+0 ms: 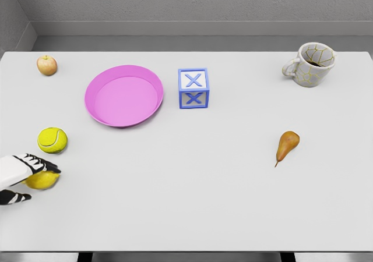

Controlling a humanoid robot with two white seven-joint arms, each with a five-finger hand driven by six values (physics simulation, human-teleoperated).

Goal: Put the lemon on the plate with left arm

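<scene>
White table (192, 204) fills the frame, grey wall behind. One pink plate (123, 96) sits upper left of centre, nothing on it. One blue-and-white block (193, 88) with X marks stands just beside the plate's right rim, apart from it. One patterned mug (310, 64) at upper right. One brown pear (287, 146) lies right of centre, well apart from everything. One tennis ball (52, 140) at left, below the plate. One small apple (46, 65) at far upper left. One lemon (42, 180) at the lower left edge of the frame, near and below the tennis ball. Left hand (22, 174) comes in from the lower left; its dark fingers (45, 165) drape over the top of the lemon, thumb below, still apart from it, so the hand is not yet clamped on it. Lemon appears to rest on the table, not yet lifted. Right arm not in view. Risks, as I judge them: a round, smooth lemon may squirt out of a shallow grip on lifting; the tennis ball lies roughly between lemon and plate, so a low carry could knock it rolling; releasing from height or near the rim could let the lemon roll off the shallow plate.
</scene>
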